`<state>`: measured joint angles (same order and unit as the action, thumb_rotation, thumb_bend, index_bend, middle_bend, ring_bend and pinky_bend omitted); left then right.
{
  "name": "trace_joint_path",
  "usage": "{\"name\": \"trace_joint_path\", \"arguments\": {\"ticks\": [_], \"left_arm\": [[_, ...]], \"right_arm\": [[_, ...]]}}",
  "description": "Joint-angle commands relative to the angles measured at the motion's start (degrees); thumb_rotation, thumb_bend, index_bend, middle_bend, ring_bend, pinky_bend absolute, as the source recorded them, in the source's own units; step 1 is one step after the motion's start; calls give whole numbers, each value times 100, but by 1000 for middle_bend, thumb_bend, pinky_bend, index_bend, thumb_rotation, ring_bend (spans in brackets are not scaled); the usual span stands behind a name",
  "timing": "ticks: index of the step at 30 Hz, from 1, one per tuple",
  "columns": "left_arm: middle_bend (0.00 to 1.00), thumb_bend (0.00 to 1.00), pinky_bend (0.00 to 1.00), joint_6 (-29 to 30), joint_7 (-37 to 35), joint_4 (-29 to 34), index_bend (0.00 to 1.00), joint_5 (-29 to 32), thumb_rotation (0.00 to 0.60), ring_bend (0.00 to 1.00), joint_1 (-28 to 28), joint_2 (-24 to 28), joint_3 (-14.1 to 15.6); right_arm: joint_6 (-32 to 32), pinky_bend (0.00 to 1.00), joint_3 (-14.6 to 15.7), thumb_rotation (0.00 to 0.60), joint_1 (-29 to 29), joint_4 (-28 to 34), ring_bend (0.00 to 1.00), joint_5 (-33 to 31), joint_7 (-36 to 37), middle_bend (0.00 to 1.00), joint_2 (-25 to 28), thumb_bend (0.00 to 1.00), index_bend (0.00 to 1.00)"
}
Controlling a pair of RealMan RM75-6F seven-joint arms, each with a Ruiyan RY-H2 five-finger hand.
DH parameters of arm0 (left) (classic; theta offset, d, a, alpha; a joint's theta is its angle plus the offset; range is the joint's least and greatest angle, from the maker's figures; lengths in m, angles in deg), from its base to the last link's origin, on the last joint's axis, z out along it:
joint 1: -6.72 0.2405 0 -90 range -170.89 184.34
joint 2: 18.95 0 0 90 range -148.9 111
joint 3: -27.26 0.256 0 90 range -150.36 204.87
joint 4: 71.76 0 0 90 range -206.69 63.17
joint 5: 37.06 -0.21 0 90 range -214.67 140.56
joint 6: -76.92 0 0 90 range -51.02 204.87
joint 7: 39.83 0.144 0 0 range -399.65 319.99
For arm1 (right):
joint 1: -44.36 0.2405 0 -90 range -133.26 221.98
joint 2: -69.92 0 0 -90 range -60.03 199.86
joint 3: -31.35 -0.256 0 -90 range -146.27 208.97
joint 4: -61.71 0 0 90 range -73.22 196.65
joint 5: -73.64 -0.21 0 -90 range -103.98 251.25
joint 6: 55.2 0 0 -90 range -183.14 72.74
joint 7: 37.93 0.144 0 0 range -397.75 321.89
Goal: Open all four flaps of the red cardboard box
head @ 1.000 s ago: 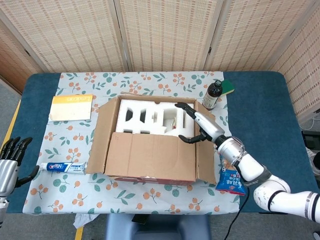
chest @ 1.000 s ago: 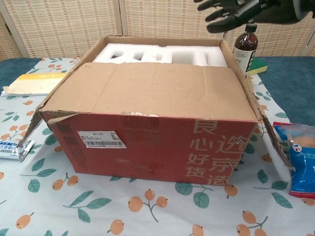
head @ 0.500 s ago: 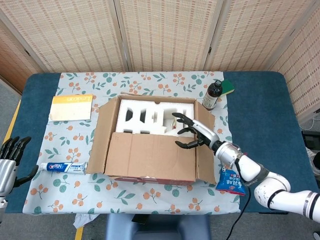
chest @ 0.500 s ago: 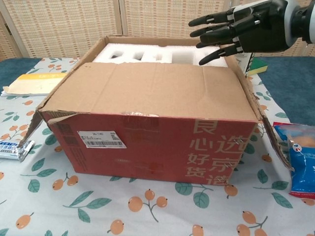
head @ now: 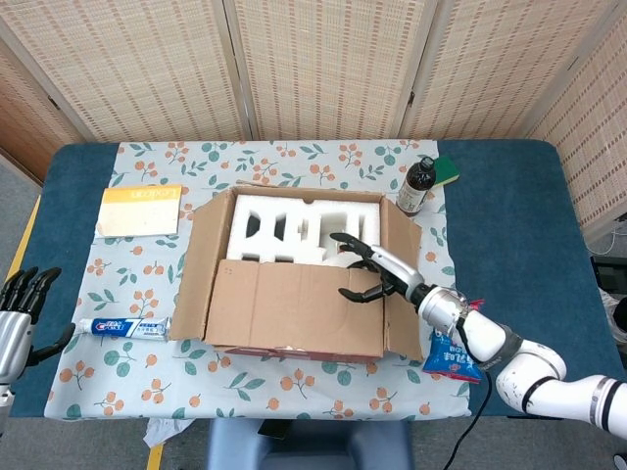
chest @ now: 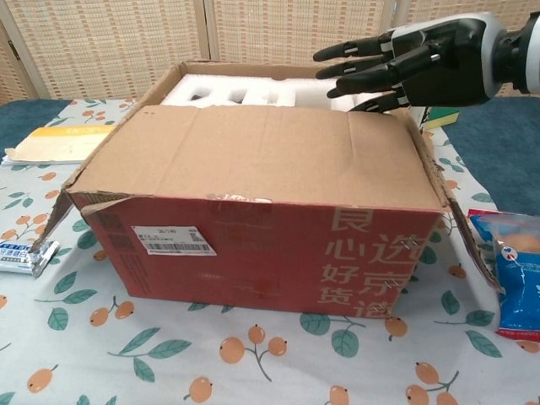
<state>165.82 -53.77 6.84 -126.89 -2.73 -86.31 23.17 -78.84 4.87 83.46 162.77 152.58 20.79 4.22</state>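
The red cardboard box (head: pixel 294 350) stands mid-table, its red front (chest: pixel 253 253) facing me in the chest view. Its near flap (head: pixel 294 305) lies flat over the front half of the opening. The left flap (head: pixel 199 264) and right flap (head: pixel 403 294) lean outward, and white foam (head: pixel 284 227) shows in the far half. My right hand (head: pixel 370 274) hovers with fingers spread over the near flap's far edge by the right corner, holding nothing; the chest view shows the right hand (chest: pixel 405 67) just above the flap (chest: pixel 261 156). My left hand (head: pixel 20 315) hangs open beyond the table's left edge.
A brown bottle (head: pixel 418 186) and a green pad (head: pixel 449 168) stand behind the box's right corner. A blue snack bag (head: pixel 452 354) lies right of the box. On the left lie a yellow booklet (head: pixel 142 209) and a toothpaste tube (head: pixel 124 326).
My right hand has come down and moved left toward the near flap's far edge, from above the right wall. The box and my left hand have stayed put.
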Motion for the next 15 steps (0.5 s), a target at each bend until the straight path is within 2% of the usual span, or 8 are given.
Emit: {"name": "trace_joint_path", "arguments": {"ticks": [1,8,15], "left_arm": [[134,399,0,19,10,-10,0,-10,600,20,-4,-9,-7],[131,399,0,16,97,2,0,-26,600,19,-26,-43,-13],[131,399,0,-56,259,24,0,-19,600,19,-70,-81,-10]], "right_arm": [[-215,246,69,600,-77,165,0,216,157,0,132,398,0],[-959,247,277,600,-308,739,0,884,368,0,637,398,0],[-1880,248,476,600,-628,1667,0,1447,253,0,1503,397,0]]}}
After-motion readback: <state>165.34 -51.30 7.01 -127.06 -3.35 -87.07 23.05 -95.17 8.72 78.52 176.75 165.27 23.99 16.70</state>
